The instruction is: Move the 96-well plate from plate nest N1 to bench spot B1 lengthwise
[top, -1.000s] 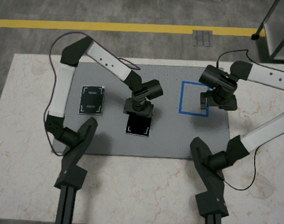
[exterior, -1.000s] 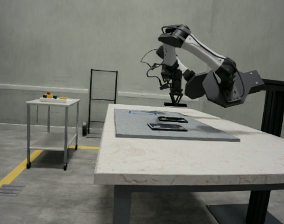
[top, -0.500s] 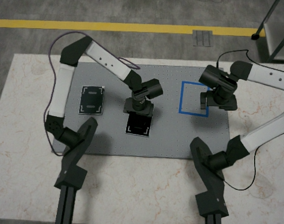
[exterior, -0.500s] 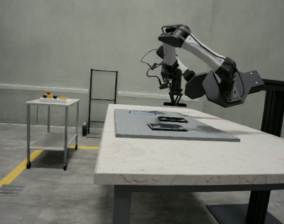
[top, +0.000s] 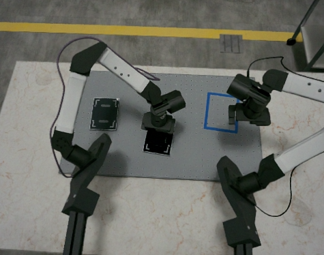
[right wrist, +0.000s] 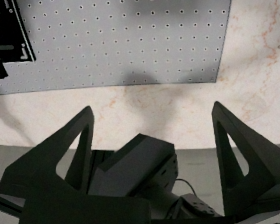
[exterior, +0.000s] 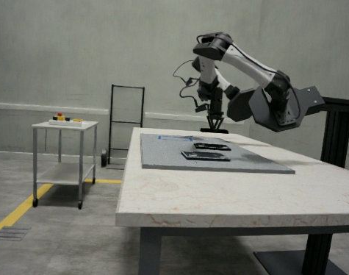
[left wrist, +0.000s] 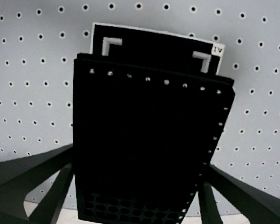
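The black 96-well plate (exterior: 220, 131) (left wrist: 146, 135) is held in my left gripper (top: 158, 127) (exterior: 214, 128) (left wrist: 139, 160), which is shut on its two sides. The plate hangs level above the board, over the middle nest. Nest N1 (top: 105, 114) (exterior: 205, 156) lies empty at the left of the board, its corner brackets and two slots showing. The blue taped outline B1 (top: 206, 110) (exterior: 159, 137) is at the right and encloses bare board. My right gripper (top: 247, 119) (right wrist: 151, 108) is open and empty, over the outline's right edge in the top view. Part of that edge is hidden.
A second black nest (top: 157, 148) (exterior: 211, 147) (left wrist: 156, 42) (right wrist: 15, 42) lies mid-board, partly hidden under the held plate. The grey perforated board (top: 193, 160) (exterior: 248, 170) (right wrist: 156, 55) lies on the pale marbled table (top: 145, 211). The right arm reaches in from the right side.
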Robot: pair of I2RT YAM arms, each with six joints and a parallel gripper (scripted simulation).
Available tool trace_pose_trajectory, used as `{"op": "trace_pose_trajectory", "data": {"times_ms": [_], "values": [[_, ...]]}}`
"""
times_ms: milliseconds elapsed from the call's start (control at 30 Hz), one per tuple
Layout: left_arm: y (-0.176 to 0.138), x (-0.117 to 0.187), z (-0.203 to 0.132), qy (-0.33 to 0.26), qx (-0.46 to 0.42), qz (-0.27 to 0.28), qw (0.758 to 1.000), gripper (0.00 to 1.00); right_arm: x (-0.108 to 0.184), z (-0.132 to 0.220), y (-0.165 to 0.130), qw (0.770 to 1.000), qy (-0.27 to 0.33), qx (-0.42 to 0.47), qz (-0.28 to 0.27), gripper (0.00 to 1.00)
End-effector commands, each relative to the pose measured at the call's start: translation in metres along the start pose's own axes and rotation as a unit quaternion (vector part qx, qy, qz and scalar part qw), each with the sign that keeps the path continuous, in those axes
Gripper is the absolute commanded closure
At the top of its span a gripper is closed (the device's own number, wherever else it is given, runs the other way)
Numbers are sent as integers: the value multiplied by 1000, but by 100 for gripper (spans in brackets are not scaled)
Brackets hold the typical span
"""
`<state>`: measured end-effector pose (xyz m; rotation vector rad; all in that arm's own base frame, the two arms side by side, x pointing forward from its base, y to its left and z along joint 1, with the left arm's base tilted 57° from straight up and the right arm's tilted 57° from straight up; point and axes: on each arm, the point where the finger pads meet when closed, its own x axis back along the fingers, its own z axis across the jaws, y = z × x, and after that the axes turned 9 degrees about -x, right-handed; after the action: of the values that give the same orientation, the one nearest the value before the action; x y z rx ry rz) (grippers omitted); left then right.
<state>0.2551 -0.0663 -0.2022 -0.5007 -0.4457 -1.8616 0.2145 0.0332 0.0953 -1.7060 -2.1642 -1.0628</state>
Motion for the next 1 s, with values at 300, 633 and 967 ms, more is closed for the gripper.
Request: {"op": "trace_pose_trajectory", "data": {"times_ms": [300,633,967], "values": [[0,-25,0,2,-1,2,1000,100,1,-1,1,1000,-1,0,0,0],[1,-42,-1,2,-1,2,1000,100,1,-1,1,1000,-1,0,0,0],[1,-55,-1,2,-1,3,1000,100,1,-1,1,1000,-1,0,0,0]]}}
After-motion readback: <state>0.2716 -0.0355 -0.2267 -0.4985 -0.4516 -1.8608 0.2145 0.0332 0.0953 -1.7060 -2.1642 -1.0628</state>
